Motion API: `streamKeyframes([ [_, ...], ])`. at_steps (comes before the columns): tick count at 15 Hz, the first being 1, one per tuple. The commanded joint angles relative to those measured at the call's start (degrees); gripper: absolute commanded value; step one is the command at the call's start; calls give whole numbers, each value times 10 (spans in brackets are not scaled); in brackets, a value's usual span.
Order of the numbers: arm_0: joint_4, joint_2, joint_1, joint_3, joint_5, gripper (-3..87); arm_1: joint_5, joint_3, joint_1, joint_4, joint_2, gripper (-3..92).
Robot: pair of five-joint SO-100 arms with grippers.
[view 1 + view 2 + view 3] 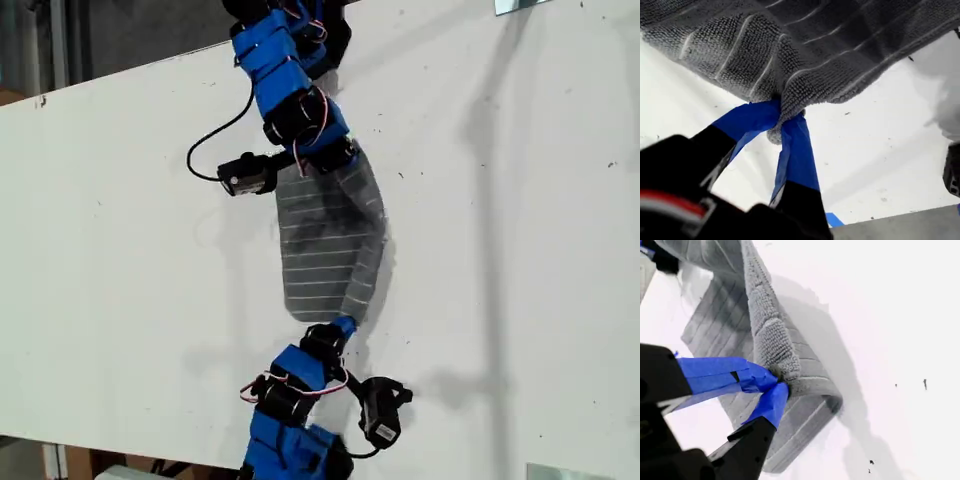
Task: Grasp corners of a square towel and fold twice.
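Observation:
The towel (330,240), dark grey with thin white stripes, lies stretched between the two arms on the white table (520,260). My first gripper (325,160) reaches in from the exterior view's top and is shut on one corner (774,135). The cloth (815,45) fans out beyond its blue fingers (796,145). My second gripper (343,325) comes in from the exterior view's bottom. It is shut on another corner (785,372), lifting a ridge of towel (765,325) over a flat layer beneath. A remaining corner lies flat at the towel's lower left in the exterior view.
Black wrist cameras stick out beside each arm (245,175) (382,410), and a black cable (205,150) loops near the upper one. Metal pieces sit at the exterior view's top right (520,5) and bottom right (565,470). The table's edges run along the exterior view's top and bottom.

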Motion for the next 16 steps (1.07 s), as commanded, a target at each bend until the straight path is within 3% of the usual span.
streamKeyframes([
  [1, -25, 106, -63, 56, 27, -3, -26, 18, 53, -3, 65, -1],
  [5, -35, 144, -185, 133, 95, -3, -107, 118, 171, -60, 134, -1],
  [10, -50, 47, -305, 132, 160, -3, -227, 149, 314, -110, 149, -1],
  [16, -35, -39, -386, 83, 215, -3, -327, 289, 479, -190, 167, -1],
])
